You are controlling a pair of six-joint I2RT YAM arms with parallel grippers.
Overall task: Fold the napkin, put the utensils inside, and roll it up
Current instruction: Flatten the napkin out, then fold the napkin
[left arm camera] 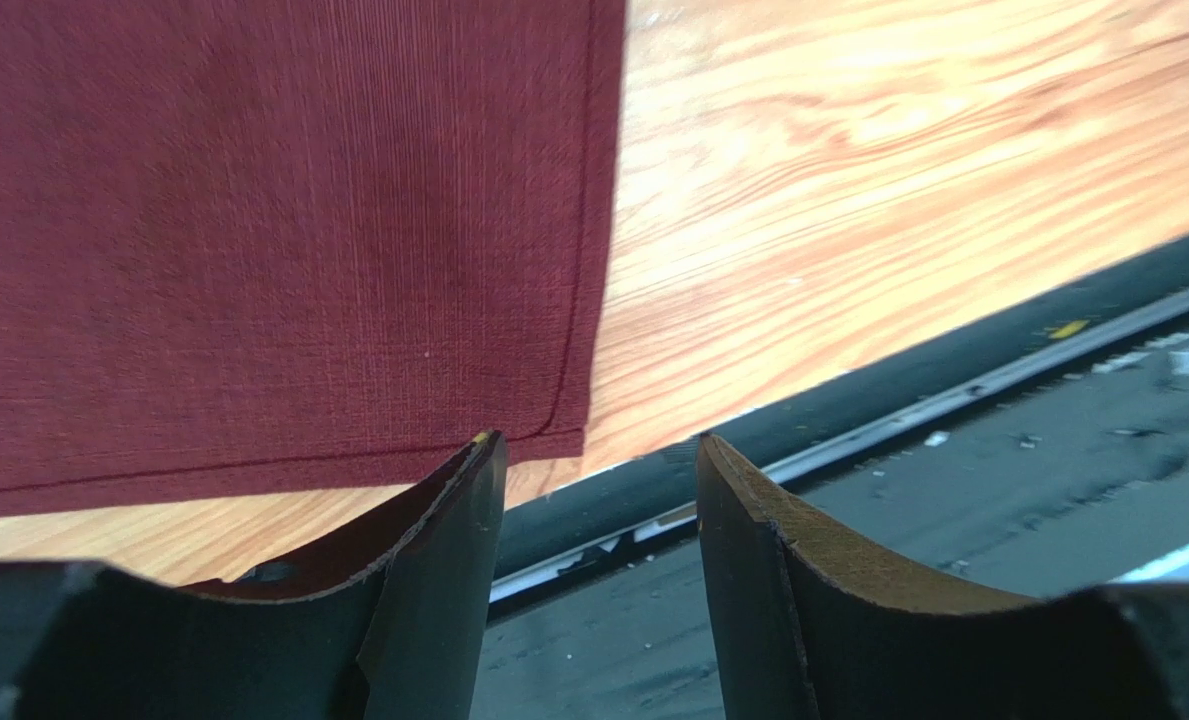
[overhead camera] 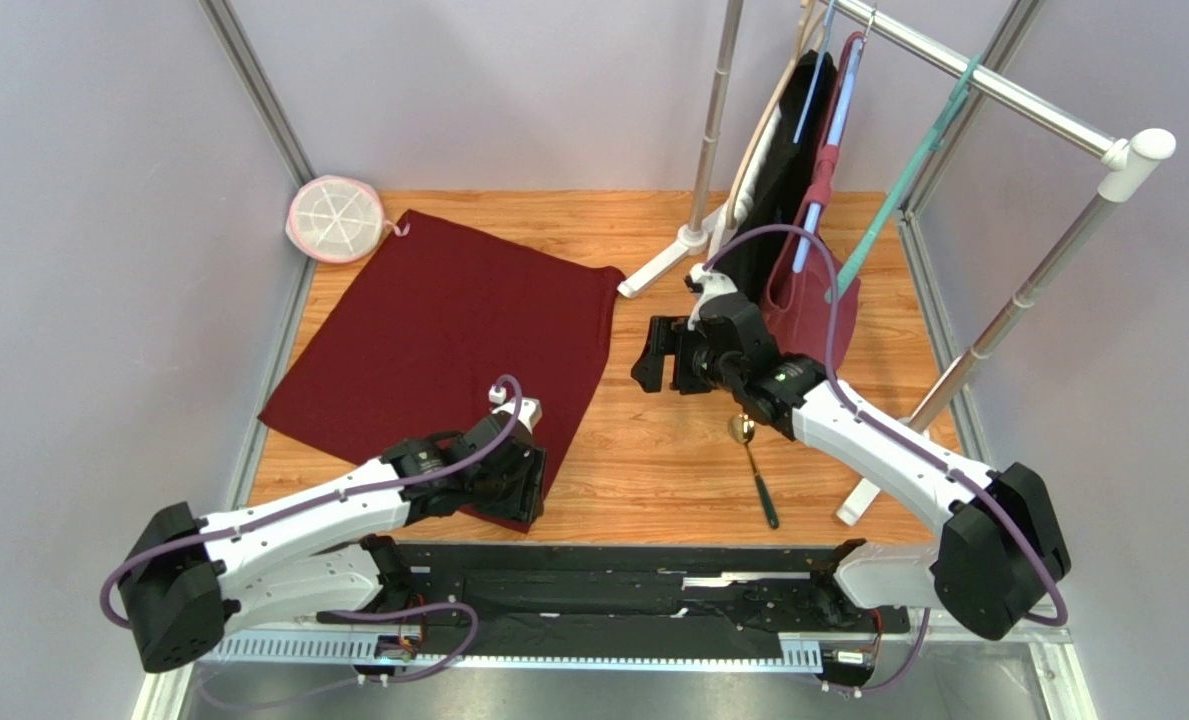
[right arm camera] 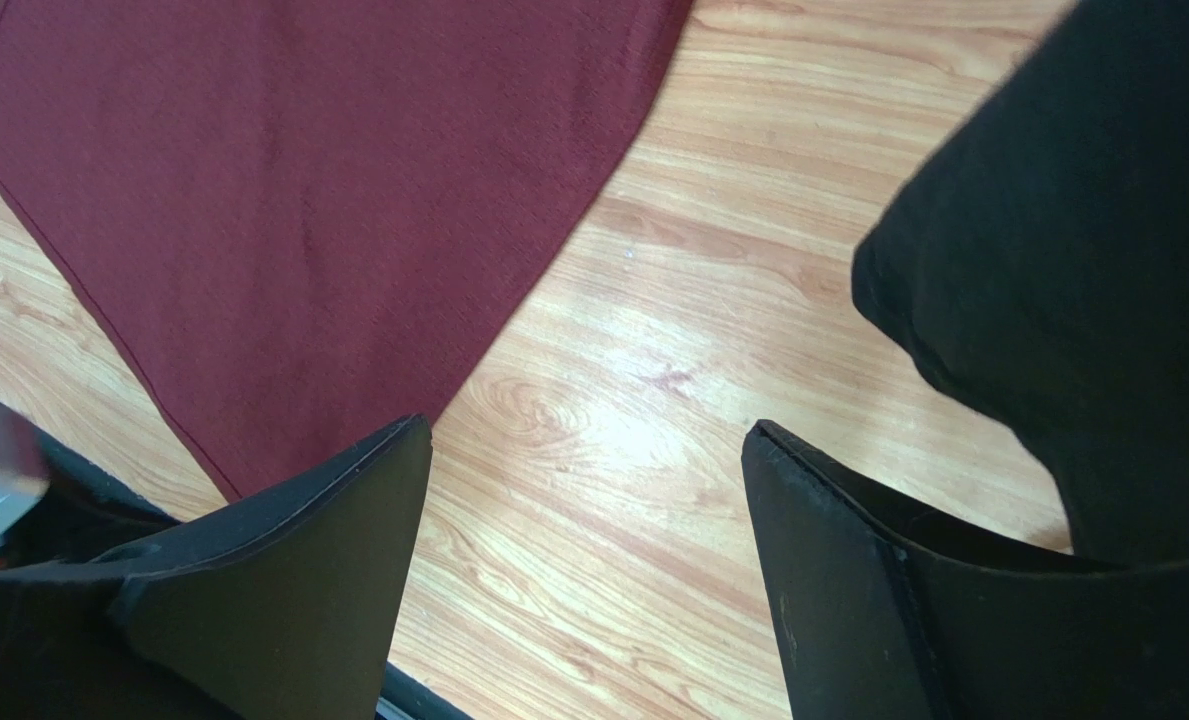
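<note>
One napkin [overhead camera: 450,338] lies flat — left gripper [left arm camera: 596,444] agape at its corner.

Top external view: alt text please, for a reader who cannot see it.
A maroon napkin lies flat and unfolded on the left of a wooden table, with the left fingers open at its near corner. The right fingers hang open over bare wood beside it; a gold-headed utensil lies near the right arm, by a clothes rack.

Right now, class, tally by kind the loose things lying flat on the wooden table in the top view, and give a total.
Maroon napkin: 1
Utensil: 1
Round white disc: 1
Total: 3
</note>
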